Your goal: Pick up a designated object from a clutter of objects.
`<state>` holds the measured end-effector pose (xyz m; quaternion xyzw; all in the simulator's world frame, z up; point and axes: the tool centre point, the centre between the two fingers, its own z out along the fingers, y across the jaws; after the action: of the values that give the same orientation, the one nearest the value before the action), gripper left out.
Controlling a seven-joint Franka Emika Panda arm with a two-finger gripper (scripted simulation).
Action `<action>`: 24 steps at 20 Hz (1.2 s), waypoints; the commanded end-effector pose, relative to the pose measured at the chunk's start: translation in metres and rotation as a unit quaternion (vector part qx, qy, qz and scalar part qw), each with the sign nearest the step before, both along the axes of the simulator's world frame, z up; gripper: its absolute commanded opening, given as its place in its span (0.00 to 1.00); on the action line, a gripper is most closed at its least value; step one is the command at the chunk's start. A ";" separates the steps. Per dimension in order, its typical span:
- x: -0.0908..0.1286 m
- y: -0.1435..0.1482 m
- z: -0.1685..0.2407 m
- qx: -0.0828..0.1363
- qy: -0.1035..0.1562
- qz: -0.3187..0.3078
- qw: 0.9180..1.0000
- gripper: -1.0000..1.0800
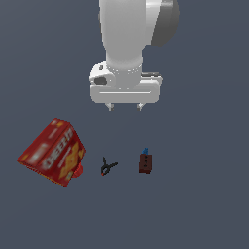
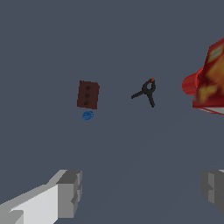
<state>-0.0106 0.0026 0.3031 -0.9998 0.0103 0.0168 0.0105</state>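
At the exterior view's left lies the large red cardboard cracker box (image 1: 52,152), tilted on the grey floor. To its right rests the small black spring clamp (image 1: 108,167), apart from the box. Further right stands the dark red-brown rectangular block (image 1: 145,163), and the tiny slim blue peg (image 1: 145,151) pokes out just at its far side, with a small gap between them. The peg looks light, stiff and smooth, so it may slip; I would pinch it across its thin body. The white gripper (image 1: 125,106) hangs above, fingers spread apart, holding nothing.
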 end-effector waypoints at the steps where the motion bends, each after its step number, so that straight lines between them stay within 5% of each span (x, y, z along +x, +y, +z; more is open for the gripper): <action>1: 0.000 0.000 0.000 0.000 0.000 0.000 1.000 0.96; 24: 0.017 0.020 -0.038 -0.007 -0.005 -0.027 1.000 0.96</action>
<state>0.0038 0.0193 0.2732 -0.9994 0.0327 0.0116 0.0055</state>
